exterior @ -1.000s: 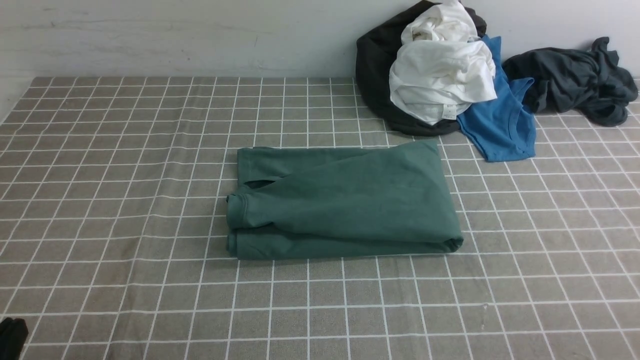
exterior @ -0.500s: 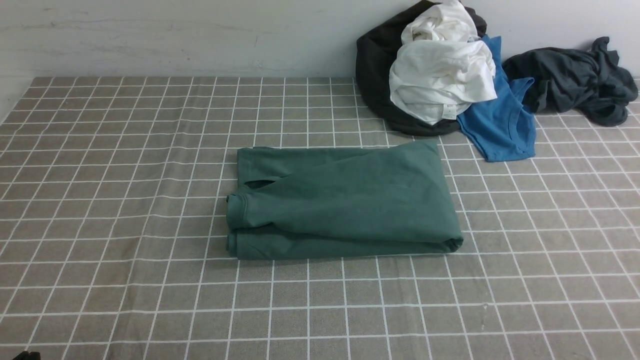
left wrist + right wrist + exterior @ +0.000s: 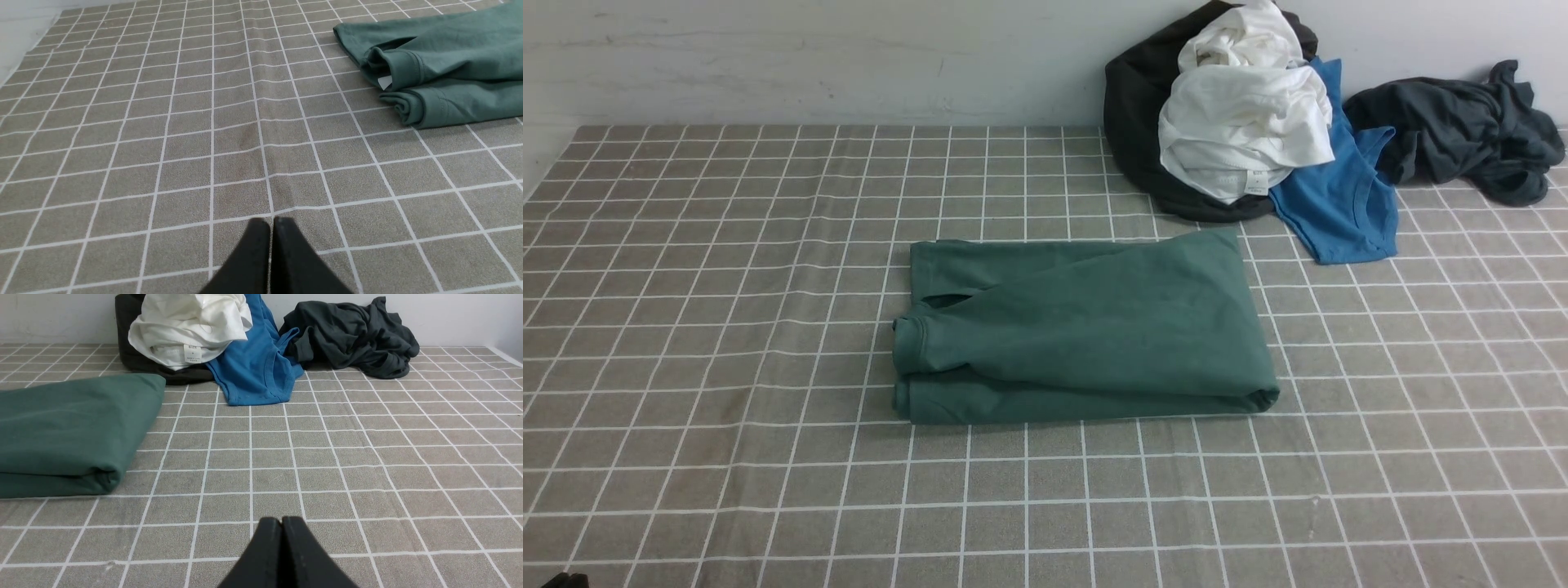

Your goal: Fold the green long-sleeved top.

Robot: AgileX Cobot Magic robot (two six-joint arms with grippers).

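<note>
The green long-sleeved top (image 3: 1086,331) lies folded into a thick rectangle in the middle of the checked cloth, ribbed edges at its left end. In the left wrist view the top (image 3: 445,69) shows its stacked folds and a white label. My left gripper (image 3: 272,222) is shut and empty, low over bare cloth well short of the top's left end. My right gripper (image 3: 281,520) is shut and empty too, over bare cloth off the top's (image 3: 69,433) right end. In the front view only a dark scrap of the left arm (image 3: 564,581) shows at the bottom corner.
A heap of clothes sits at the back right against the wall: a black garment (image 3: 1135,122), a white one (image 3: 1241,122), a bright blue shirt (image 3: 1339,204) and a dark grey garment (image 3: 1462,131). The checked cloth (image 3: 727,286) covers the table.
The dark tip of the left arm at the front view's bottom left corner has dropped almost out of the picture. The top has not moved.
</note>
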